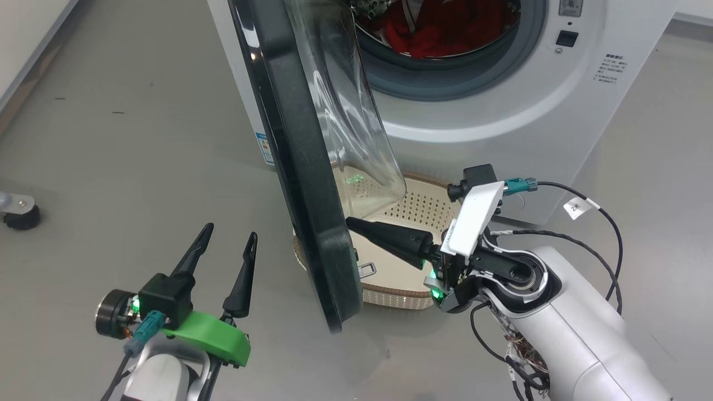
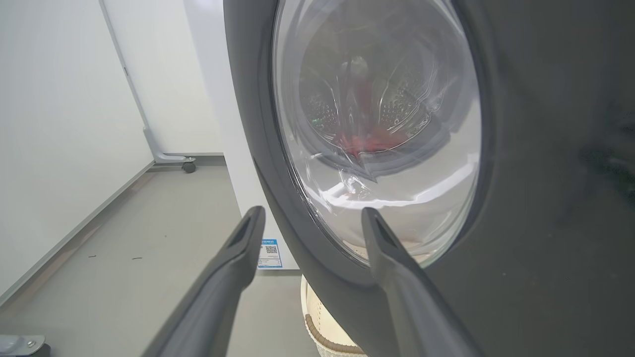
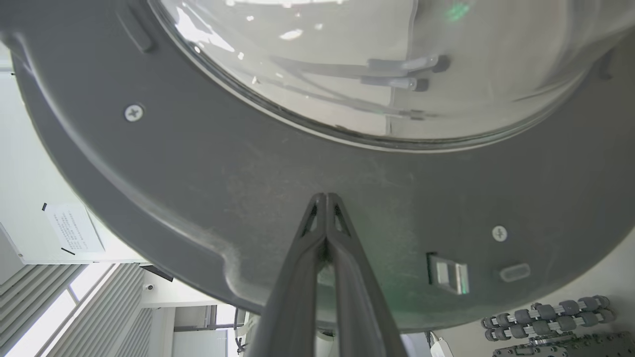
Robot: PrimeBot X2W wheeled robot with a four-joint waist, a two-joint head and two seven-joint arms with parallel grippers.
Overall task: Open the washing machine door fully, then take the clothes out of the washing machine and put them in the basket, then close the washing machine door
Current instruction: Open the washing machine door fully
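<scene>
**Door part-open, R fingertips on its inner face**

The washing machine door (image 1: 301, 167) stands swung out from the washing machine (image 1: 473, 122), edge-on in the head view, with its clear glass bowl facing the drum. The right gripper (image 1: 351, 223) has its jaws clenched together w/ nothing between them. Its joined tip meets the door's grey inner face (image 3: 248, 173) below the glass, near the lower rim (contact looks likely, though I can't be certain). A metal latch (image 3: 449, 277) sits just to one side of it in the right wrist view.

The left gripper (image 1: 231, 232) is on the door's outer side, jaws spread wide and empty, apart from the glossy front (image 2: 545, 198).

The clothes (image 1: 445, 28), red, lie inside the drum at the opening's bottom; they also show as a red blur through the glass (image 2: 367, 141).

The basket (image 1: 401, 289) sits on the floor right in front of the machine, under the door, partly hidden by it. No garment shows in the part that is in view. A blue sticker (image 1: 266, 147) is on the machine's side near the door.
</scene>
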